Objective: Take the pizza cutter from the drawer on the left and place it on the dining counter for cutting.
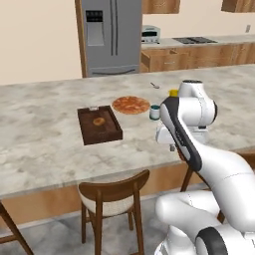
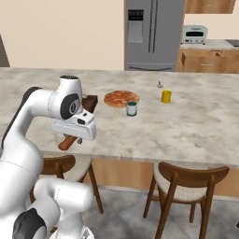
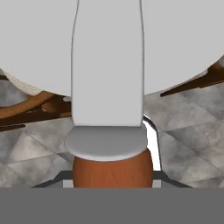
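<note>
The reddish-brown handle of the pizza cutter (image 3: 112,168) sat clamped in the gripper (image 2: 71,139), probably light, rigid, best held there.

White arm (image 2: 32,116) bent low, hand (image 2: 74,127) level, jaws clamped on a handle.

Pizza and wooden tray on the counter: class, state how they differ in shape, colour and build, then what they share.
The pizza is round and orange; the tray is rectangular and dark brown. The pizza is a flat disc; the tray has a raised rim around a small brown item. Both rest on the dining counter.
</note>
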